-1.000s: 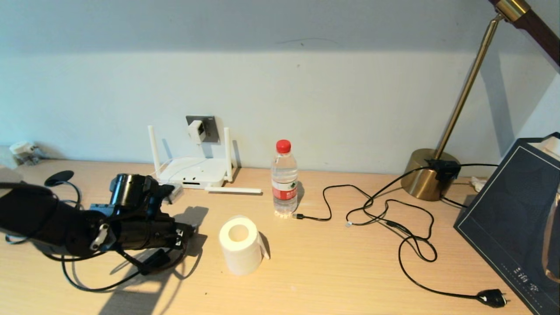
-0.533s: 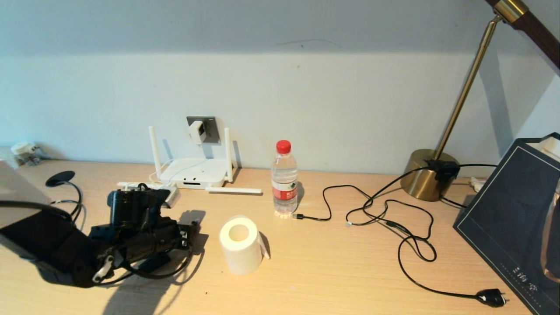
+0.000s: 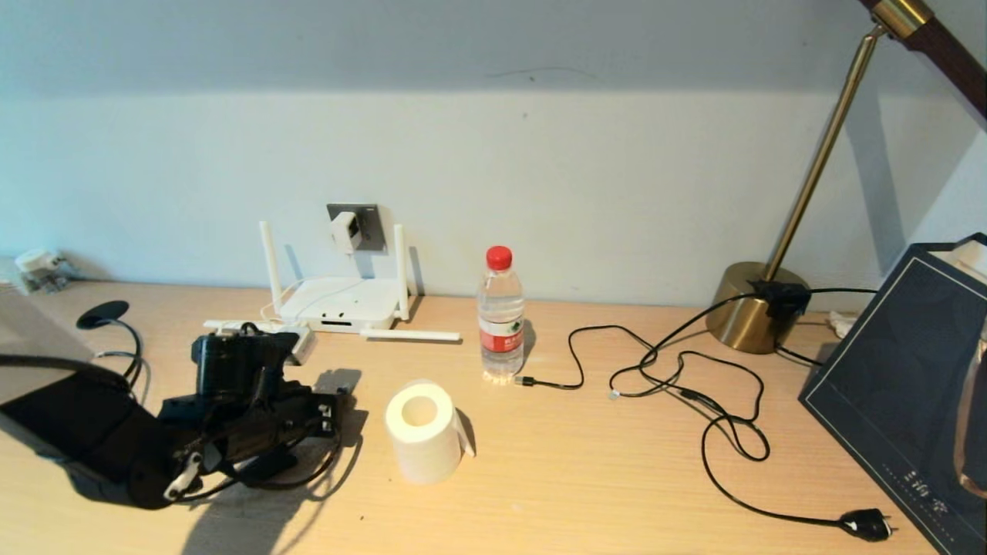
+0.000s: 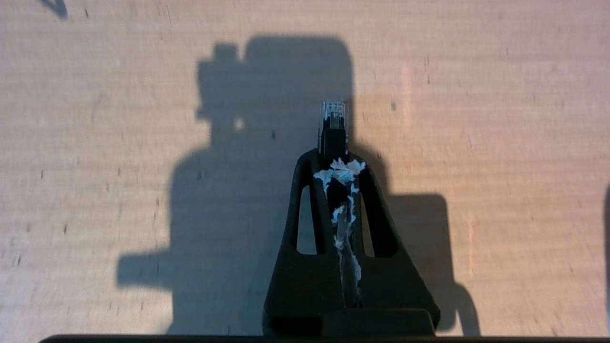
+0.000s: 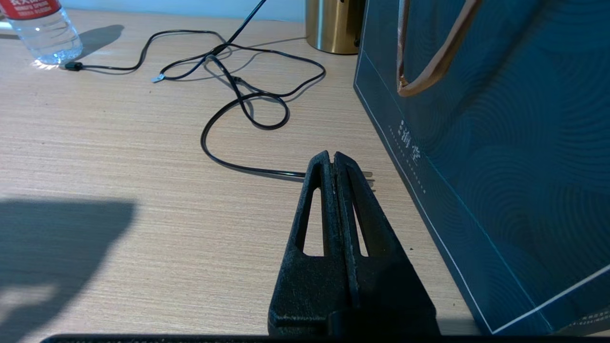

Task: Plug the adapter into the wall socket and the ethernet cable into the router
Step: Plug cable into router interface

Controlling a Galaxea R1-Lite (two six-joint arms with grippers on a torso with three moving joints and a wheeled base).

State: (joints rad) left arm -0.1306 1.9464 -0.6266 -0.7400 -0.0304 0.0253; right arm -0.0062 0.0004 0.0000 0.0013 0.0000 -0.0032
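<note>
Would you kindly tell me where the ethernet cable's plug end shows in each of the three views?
Head view: hidden; the left gripper is low on the left.
Left wrist view: ethernet cable plug pokes out past the shut fingers, centre frame.
Right wrist view: not in it.
Shared landmark: the wooden table.

Head cam: high, facing fwd and down over the whole desk [image 3: 586, 493] to the wall. Left wrist cam: close, angled down on bare wood [image 4: 476, 190]. Right wrist cam: low, looks across the desk; shares w/ head cam the bottle [image 5: 40, 28], black cord [image 5: 248, 102], lamp base [image 5: 333, 26], blue bag [image 5: 500, 166].
</note>
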